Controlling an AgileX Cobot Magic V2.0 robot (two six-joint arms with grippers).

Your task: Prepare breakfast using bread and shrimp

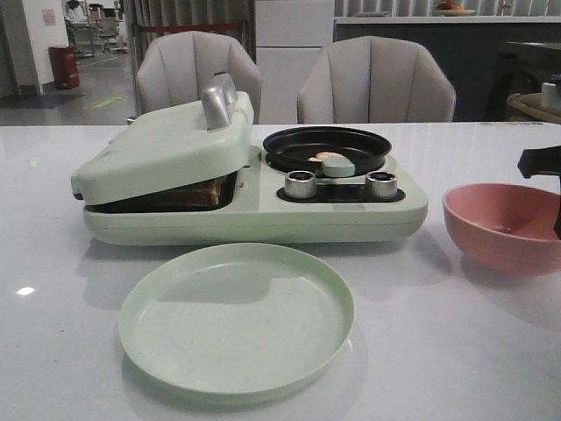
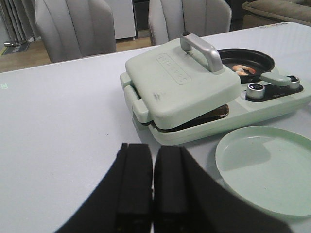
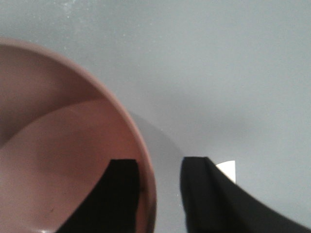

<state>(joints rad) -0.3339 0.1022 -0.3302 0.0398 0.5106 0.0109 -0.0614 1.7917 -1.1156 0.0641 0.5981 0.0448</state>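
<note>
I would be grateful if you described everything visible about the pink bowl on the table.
The pink bowl is round, deep and salmon-coloured, with a smooth matte finish that looks like plastic. It stands upright on the white table, to the right of the green breakfast maker and apart from it. No food shows inside it. The right hand is open and straddles its rim, one finger inside, one outside; whether they touch the rim is unclear.

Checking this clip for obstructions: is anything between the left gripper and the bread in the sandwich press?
Yes. The bread lies inside the press under its lowered lid, only a brown edge showing in the gap. The left gripper, fingers together, hangs over bare table in front; the lid must be raised first.
</note>
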